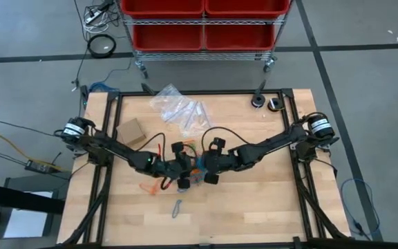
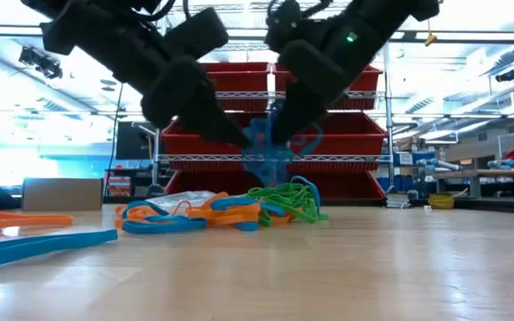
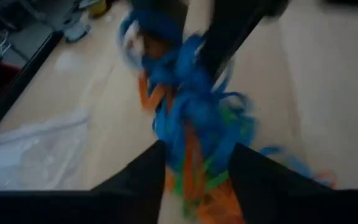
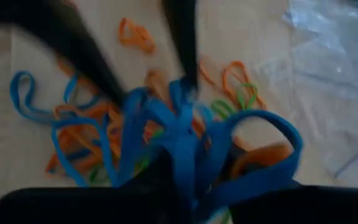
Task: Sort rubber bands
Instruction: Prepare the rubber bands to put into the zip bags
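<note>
At frame centre, we are parting the left claw (image 1: pixel 179 168) and right claw (image 1: pixel 206 168), fingers spread around a blue tangle of rubber bands (image 2: pixel 270 152) above the surface (image 1: pixel 254 200); separating slowly should avoid snags.

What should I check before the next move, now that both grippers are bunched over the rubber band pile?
1. Left gripper fingers apart: ok, the left wrist view shows a gap with bands in it.
2. Right gripper state: partly open, blue bands between its fingers.
3. Blue bands lifted clear of the pile: ok, the clump hangs above the table between both grippers.
4. Clump is a single colour: not ok, orange and green strands run through it in the left wrist view.
5. Remaining pile stays on the table: ok.
6. Clear plastic bags away from the grippers: ok.
</note>
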